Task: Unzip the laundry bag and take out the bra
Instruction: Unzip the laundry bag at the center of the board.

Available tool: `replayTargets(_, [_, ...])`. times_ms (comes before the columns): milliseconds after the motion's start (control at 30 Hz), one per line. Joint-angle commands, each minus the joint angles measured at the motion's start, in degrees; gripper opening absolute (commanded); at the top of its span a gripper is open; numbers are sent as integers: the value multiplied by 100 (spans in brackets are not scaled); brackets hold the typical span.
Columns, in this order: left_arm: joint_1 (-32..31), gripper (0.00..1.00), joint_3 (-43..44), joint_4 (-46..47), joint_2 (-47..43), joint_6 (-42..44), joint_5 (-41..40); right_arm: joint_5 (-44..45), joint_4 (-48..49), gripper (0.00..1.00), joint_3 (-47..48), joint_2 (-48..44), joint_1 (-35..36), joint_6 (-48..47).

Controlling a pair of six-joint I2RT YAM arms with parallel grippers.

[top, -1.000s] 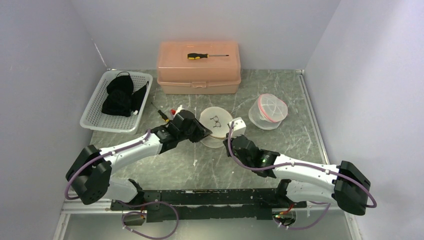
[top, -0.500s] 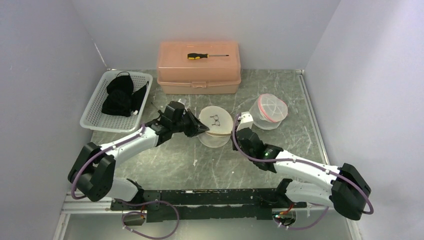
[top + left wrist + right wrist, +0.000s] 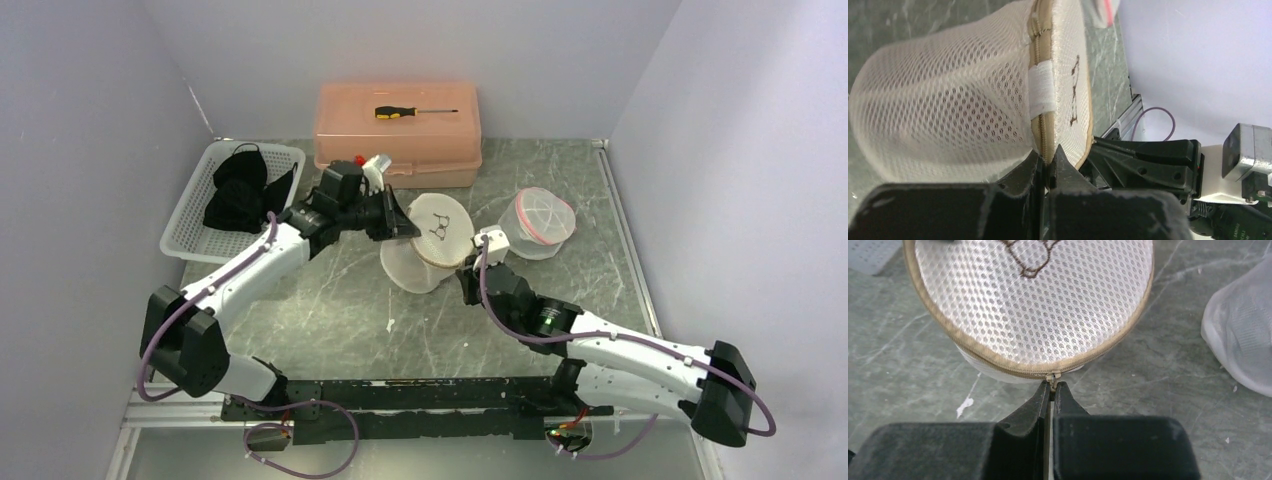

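**Item:** laundry bag (image 3: 425, 262), a round white mesh drum with a tan zip band (image 3: 1044, 137) around its embroidered lid (image 3: 440, 226).

**Position:** middle of the counter (image 3: 330, 310), tipped so the lid faces up and towards the near right. Whether its lower edge rests on the counter cannot be told.

**Contents:** the bra is not visible and is presumably inside. The zip looks closed along the arc in view.

**Holds:**
- The left fingers (image 3: 1029, 170) are pinched tight on the zip band at the bag's left side.
- The right fingers (image 3: 1035, 401) are pinched on the zip pull (image 3: 1052, 377) at the lid's near-right rim.

**Governing relation:** the pull sits at the very tips of the right fingers, and the zip curves away from it both ways around the lid. The coming move is therefore likely an arc along the rim, with the left arm bracing the opposite side. Which direction opens it cannot be told.

**Room:**
- Bare counter lies on the near side and to the left.
- A round translucent container with a red rim (image 3: 540, 222) sits near on the right.
- A peach toolbox (image 3: 398, 150) carrying a screwdriver (image 3: 413, 111) stands behind.
- A white basket (image 3: 190, 225) of black garments sits at far left, well apart.
- The left fingers themselves lie on the zip's path.
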Motion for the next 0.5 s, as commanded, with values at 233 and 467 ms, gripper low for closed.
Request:
replayTargets(233, [33, 27, 1005, -913, 318, 1404, 55, 482, 8, 0, 384, 134, 583, 115])
replayTargets(467, [105, 49, 44, -383, 467, 718, -358, 523, 464, 0, 63, 601, 604, 480])
